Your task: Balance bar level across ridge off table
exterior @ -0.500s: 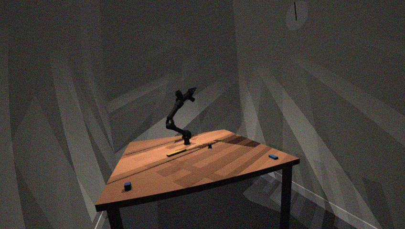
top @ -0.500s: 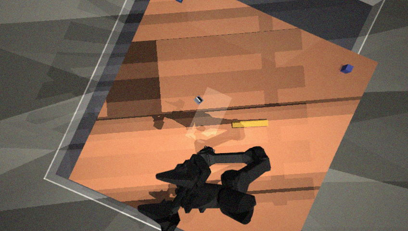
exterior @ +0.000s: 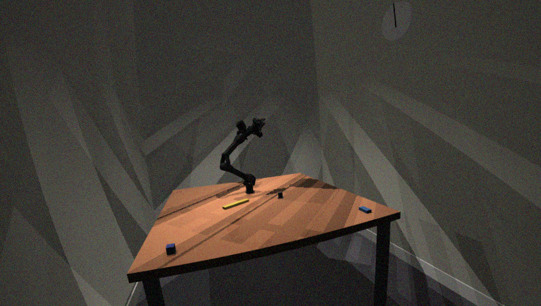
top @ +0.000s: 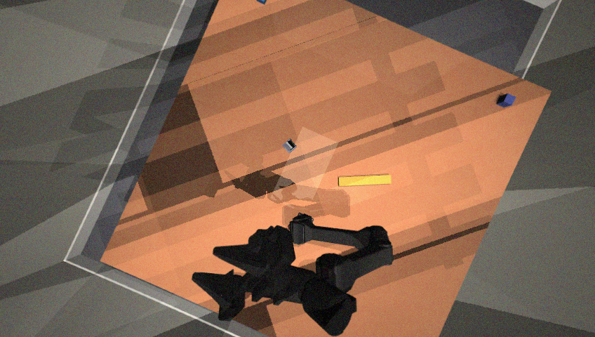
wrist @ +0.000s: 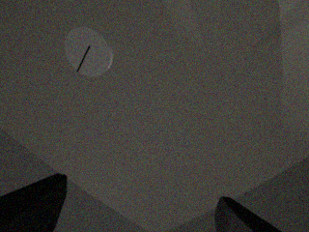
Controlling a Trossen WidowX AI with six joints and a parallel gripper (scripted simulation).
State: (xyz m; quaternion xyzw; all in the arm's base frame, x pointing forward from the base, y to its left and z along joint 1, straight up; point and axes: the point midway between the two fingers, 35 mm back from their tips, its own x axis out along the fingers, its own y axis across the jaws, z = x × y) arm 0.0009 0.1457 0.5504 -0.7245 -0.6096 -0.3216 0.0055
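Tapered black fingers (top: 203, 264) (exterior: 262, 127) stand apart.

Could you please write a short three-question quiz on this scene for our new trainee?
1. True or false: the yellow bar is lying on the table.
2. Multiple choice: what is between the fingers? A) the yellow bar; B) nothing; C) a blue block.
3. Fill in the blank: in the exterior view, the round disc on the wall carries one thin ____ line.

Key: 1. true; 2. B; 3. black
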